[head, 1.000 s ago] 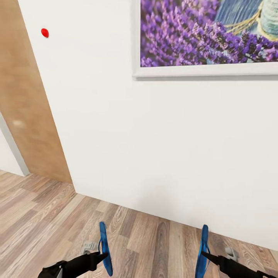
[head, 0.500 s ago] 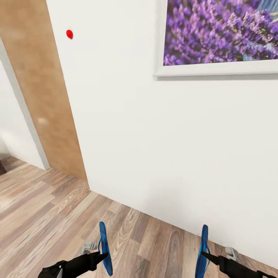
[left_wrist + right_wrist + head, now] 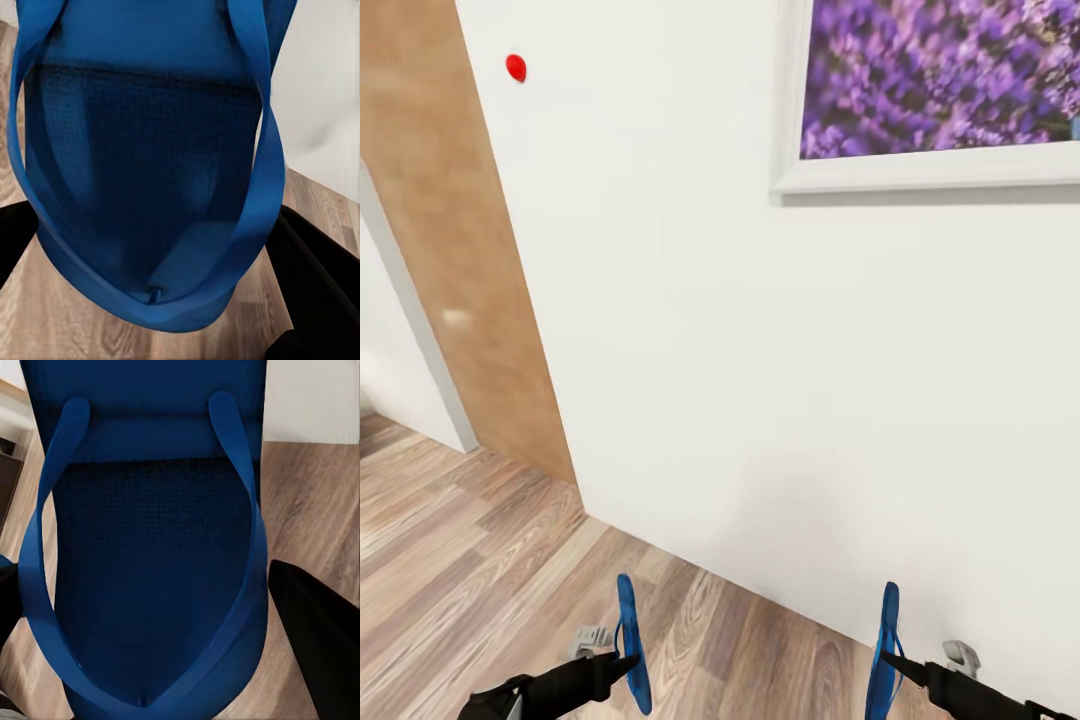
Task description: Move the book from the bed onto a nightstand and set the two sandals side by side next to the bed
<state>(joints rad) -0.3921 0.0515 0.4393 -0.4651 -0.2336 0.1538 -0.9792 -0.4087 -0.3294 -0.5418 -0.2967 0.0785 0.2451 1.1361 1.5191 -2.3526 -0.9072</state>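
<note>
Left sandal [image 3: 630, 645] edge-on at 7 o'clock in head view, clamped in left gripper [image 3: 622, 662]. Right sandal [image 3: 883, 655] edge-on at 5 o'clock, clamped in right gripper [image 3: 890, 662]. Both held above wood-plank floor [image 3: 480, 560]. White wall [image 3: 760, 380] close ahead; lavender picture [image 3: 940, 80] at 1 o'clock, red dot [image 3: 516, 68] at 11, wooden door [image 3: 450, 250] at 9.
</note>
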